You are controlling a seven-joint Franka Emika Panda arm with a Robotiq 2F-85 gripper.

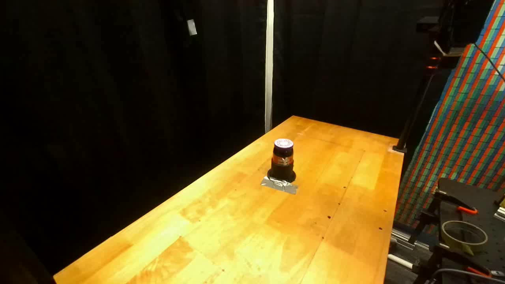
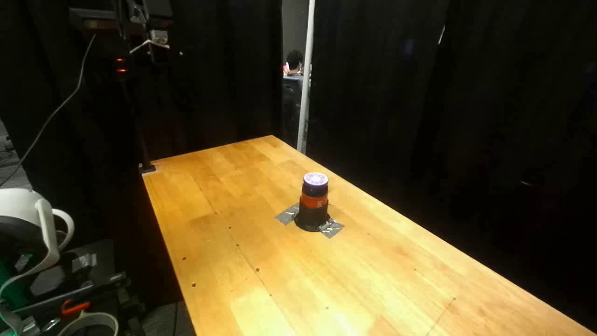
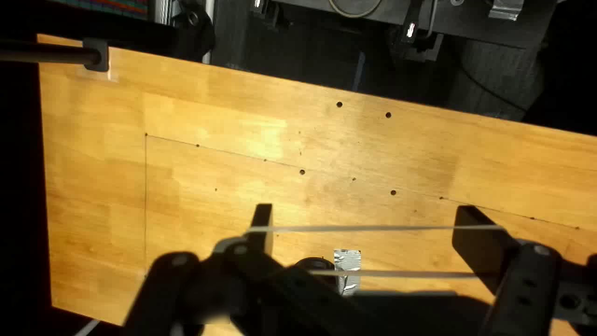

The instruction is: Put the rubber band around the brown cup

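Observation:
The brown cup (image 1: pixel 283 160) is a small dark cylinder with an orange band and a pale patterned top. It stands upright on the wooden table in both exterior views (image 2: pixel 315 200). In the wrist view only part of the cup (image 3: pixel 316 264) shows, low and just right of centre, the rest hidden behind my left-hand finger. My gripper (image 3: pixel 364 214) is wide open above the table. The pale rubber band (image 3: pixel 364 228) is stretched around its two fingers, its two strands running across the gap. No rubber band shows around the cup. I cannot clearly make out the gripper in the exterior views.
Silver tape (image 1: pixel 279 184) fixes the cup's dark base to the wooden table (image 1: pixel 244 236). A black pole (image 2: pixel 145 154) is mounted at the table's far corner. Black curtains surround the table. A dark cart beside it holds a tape roll (image 1: pixel 464 233).

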